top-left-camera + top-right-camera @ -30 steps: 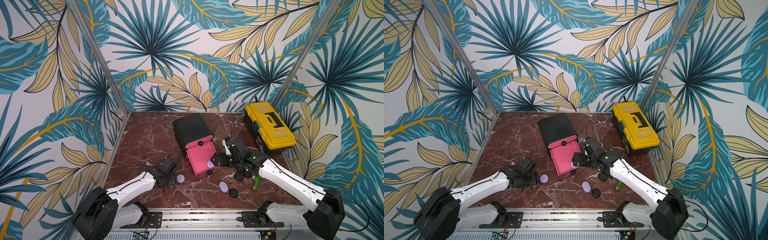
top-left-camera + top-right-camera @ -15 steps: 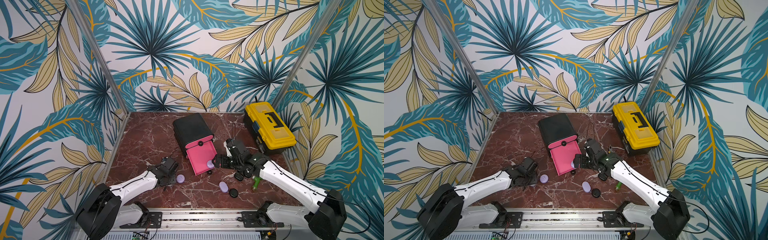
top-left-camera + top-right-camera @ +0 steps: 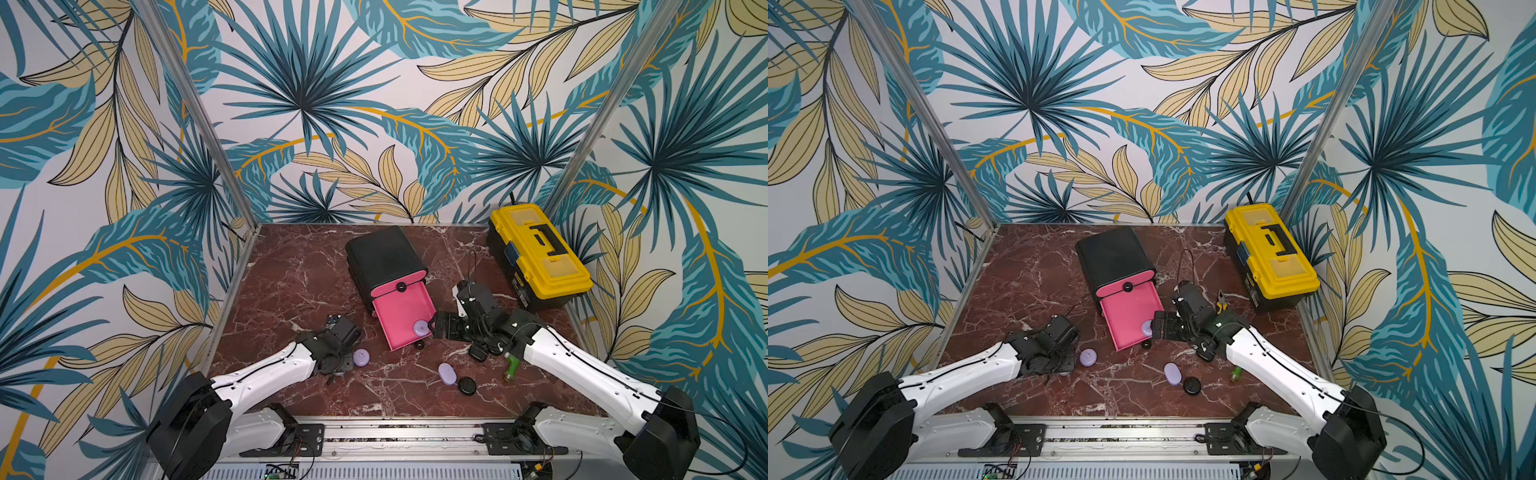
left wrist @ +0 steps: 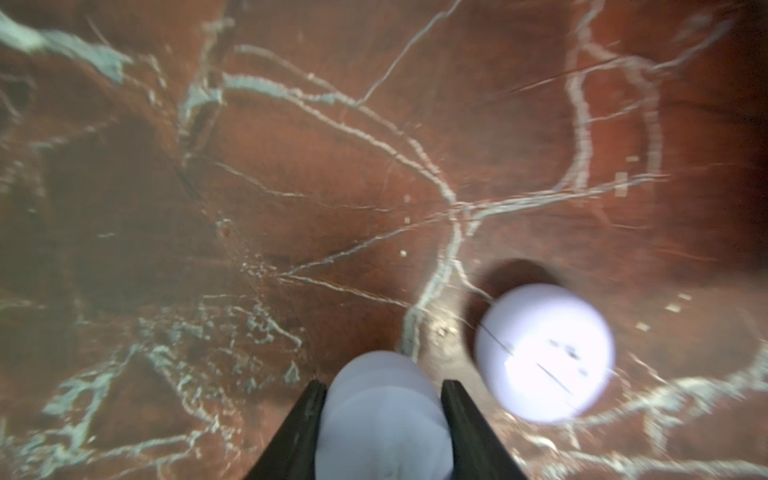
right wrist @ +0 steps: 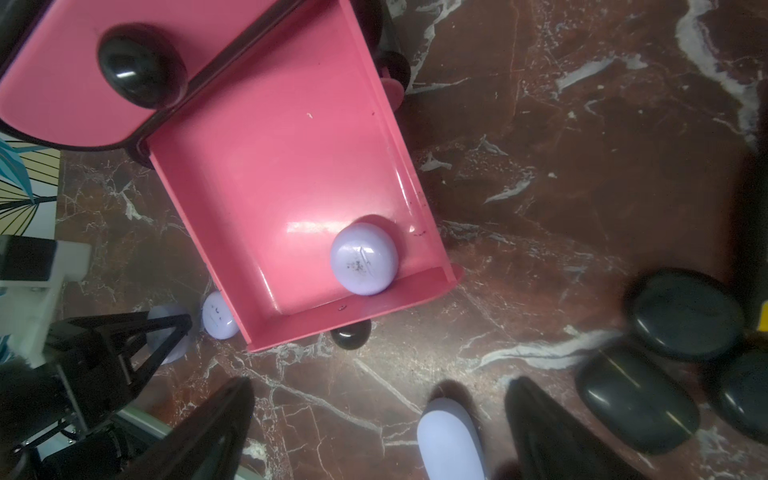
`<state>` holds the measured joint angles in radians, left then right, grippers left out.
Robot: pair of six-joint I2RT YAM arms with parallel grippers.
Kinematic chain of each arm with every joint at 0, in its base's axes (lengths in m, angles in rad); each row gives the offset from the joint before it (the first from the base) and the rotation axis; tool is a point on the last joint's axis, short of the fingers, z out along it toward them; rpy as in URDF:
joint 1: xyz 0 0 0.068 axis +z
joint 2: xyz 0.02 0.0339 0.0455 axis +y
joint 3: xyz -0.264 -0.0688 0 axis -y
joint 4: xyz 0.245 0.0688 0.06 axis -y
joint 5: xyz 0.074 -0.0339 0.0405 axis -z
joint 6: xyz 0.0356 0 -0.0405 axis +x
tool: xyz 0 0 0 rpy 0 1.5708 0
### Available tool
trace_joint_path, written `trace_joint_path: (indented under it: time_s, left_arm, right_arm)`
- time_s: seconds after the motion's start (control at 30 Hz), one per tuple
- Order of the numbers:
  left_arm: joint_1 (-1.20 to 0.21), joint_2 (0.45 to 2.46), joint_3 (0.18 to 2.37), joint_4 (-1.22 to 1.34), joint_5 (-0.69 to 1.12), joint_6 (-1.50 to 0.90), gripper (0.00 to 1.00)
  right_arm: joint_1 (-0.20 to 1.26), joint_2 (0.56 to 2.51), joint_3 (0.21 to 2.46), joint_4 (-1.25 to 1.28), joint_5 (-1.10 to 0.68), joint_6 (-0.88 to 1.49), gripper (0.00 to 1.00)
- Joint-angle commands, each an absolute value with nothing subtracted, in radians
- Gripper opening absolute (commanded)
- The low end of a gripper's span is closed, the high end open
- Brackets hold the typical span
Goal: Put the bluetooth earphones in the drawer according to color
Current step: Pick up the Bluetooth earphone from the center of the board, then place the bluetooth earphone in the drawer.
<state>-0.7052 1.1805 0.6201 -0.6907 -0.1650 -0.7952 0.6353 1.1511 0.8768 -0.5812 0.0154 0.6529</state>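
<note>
Left claw (image 4: 384,384) has closed on a lilac earphone case (image 4: 384,428).

Far centre: cabinet (image 3: 382,253), drawer (image 3: 399,316) pulled nearward, one case (image 3: 420,328) in its near right corner. Far right: toolbox (image 3: 540,253). Left of drawer, on surface (image 3: 291,270): another case (image 3: 360,357)

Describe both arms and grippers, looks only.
Left arm and right arm: white rounded shells, black joints and bases, thin black cable along each. Left gripper and right gripper: black tapered wedge fingers. No markings legible.
</note>
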Motion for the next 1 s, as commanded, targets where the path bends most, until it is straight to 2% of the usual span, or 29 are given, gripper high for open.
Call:
trace_joint_path:
  time_s: [0.0,0.3,0.67,0.97]
  left_arm:
    - [-0.732,1.123,0.709,-0.749,-0.196,-0.781,0.29]
    - [-0.792,1.133,0.856,-0.741,-0.218,-0.748,0.29]
    - [-0.913,1.362,1.086,-0.690,-0.248,-0.685,0.29]
    - [-0.949,1.569,1.246,-0.658,-0.272,-0.609,0.29]
  right_arm:
    - [0.634,1.123,0.850,-0.610,0.059,0.671,0.99]
    - [0.634,1.081,0.787,-0.617,0.086,0.683,0.99]
    - [0.634,1.039,0.692,-0.619,0.087,0.714,0.99]
    - [0.635,1.033,0.669,-0.620,0.086,0.727,1.00]
